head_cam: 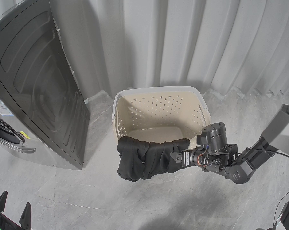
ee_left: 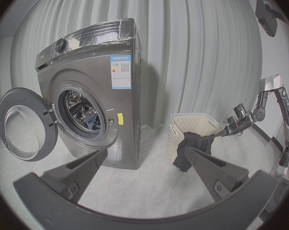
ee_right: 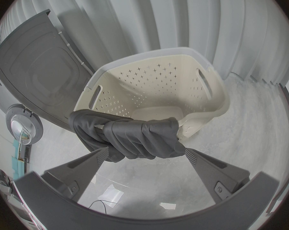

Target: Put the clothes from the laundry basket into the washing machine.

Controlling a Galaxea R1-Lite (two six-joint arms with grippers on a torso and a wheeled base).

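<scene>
Black cloth [head_cam: 144,158], likely soft, light, is draping the basket rim [head_cam: 157,89]; right gripper [ee_right: 144,150] is gaping beside its graspable bunch.

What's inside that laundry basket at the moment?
The basket floor looks bare where it shows. A black garment drapes over the near rim, hanging mostly outside. The strip of floor just behind that rim is covered, so anything tucked there can't be seen.

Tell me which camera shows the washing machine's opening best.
The left wrist view: it sees the washing machine head-on, door open, clothes in the drum. The head view gives its side and a sliver of the opening; the right wrist view, the side and door.
</scene>
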